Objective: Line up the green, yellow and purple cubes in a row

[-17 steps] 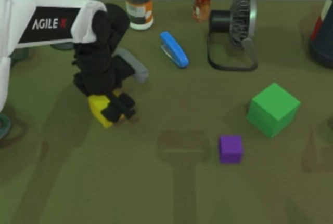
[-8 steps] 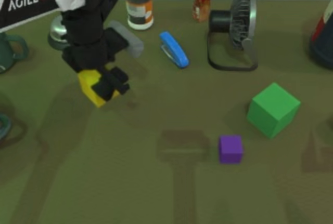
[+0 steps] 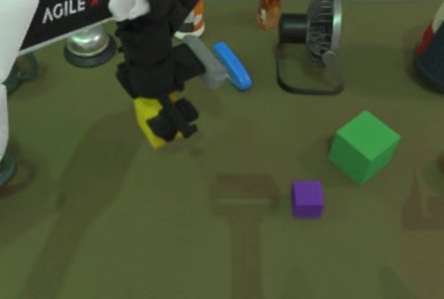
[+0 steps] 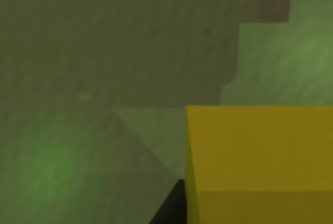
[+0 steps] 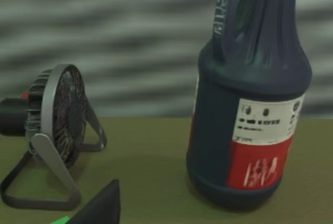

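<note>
My left gripper [image 3: 170, 120] is shut on the yellow cube [image 3: 151, 120] and holds it above the table at the left back, in front of the stapler. The left wrist view shows the yellow cube [image 4: 260, 161] filling the near corner, with one dark finger [image 4: 169, 208] against its side. The large green cube [image 3: 364, 145] sits on the table at the right. The small purple cube [image 3: 307, 198] lies in front of it, a little to its left. My right arm is out of the top view; only a dark corner of my right gripper [image 5: 101, 206] shows.
Along the back stand a metal bell [image 3: 87, 46], a white and orange bottle [image 3: 196, 14] half hidden by my arm, a blue stapler [image 3: 232, 66], a small red-orange thing [image 3: 269, 7], a black fan [image 3: 316, 35] and a dark bottle [image 5: 250, 104].
My left gripper has lifted the yellow cube off the table and has then carried it to the right. The green and purple cubes have not moved.
</note>
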{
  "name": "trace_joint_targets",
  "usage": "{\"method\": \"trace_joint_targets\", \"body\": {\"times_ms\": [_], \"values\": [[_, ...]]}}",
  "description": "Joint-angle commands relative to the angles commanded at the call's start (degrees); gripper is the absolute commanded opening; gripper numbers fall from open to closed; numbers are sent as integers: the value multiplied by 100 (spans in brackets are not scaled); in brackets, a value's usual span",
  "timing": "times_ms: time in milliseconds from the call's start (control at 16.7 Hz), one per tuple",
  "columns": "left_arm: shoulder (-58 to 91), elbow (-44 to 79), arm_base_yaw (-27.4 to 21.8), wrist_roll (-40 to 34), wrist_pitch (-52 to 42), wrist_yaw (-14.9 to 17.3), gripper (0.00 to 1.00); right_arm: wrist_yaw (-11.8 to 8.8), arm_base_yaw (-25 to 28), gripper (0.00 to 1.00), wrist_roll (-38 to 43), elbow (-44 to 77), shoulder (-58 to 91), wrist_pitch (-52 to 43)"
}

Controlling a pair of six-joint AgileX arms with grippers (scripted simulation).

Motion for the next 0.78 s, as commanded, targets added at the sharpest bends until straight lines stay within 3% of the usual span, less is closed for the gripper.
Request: {"method": "trace_joint_targets", "body": {"times_ms": [420, 780], "values": [[63, 430, -1685, 1063, -379, 16, 0, 0, 0, 100, 0, 0, 0, 0], [49, 459, -1829, 1176, -395, 13, 0, 0, 0, 100, 0, 0, 0, 0]]}}
